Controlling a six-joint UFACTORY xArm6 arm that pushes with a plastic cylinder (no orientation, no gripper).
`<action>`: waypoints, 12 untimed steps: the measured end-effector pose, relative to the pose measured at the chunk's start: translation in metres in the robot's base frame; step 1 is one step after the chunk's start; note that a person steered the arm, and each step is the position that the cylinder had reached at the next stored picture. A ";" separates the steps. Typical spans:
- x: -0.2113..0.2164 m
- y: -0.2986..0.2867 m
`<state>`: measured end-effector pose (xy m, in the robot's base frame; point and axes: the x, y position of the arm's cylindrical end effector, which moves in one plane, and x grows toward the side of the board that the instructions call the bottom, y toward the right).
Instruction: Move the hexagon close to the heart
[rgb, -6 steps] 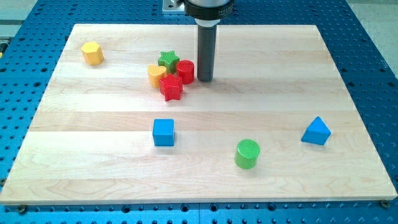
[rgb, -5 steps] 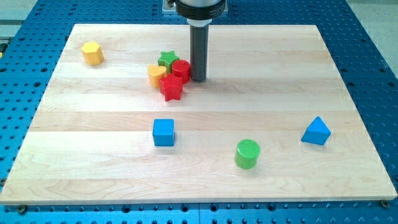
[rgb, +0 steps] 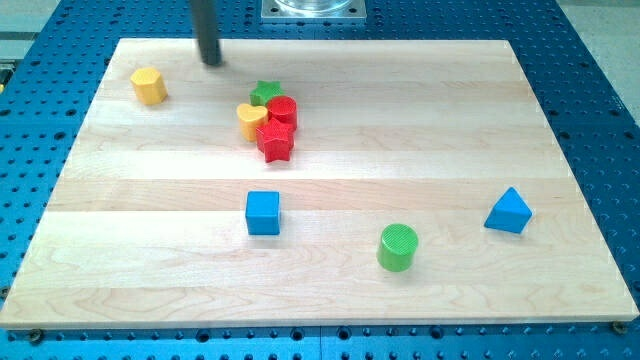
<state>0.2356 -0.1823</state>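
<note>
Yellow hexagon block (rgb: 148, 86) lies near the view's top left of the wooden board (rgb: 330, 290), well apart from the yellow heart block (rgb: 251, 120), which touches the red star block (rgb: 275, 141). My tip (rgb: 211, 62), a bare rod without jaws, is moving behind them both, nearer the hexagon.
</note>
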 end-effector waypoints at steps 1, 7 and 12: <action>0.002 -0.063; 0.076 0.063; 0.144 0.019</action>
<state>0.3797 -0.1630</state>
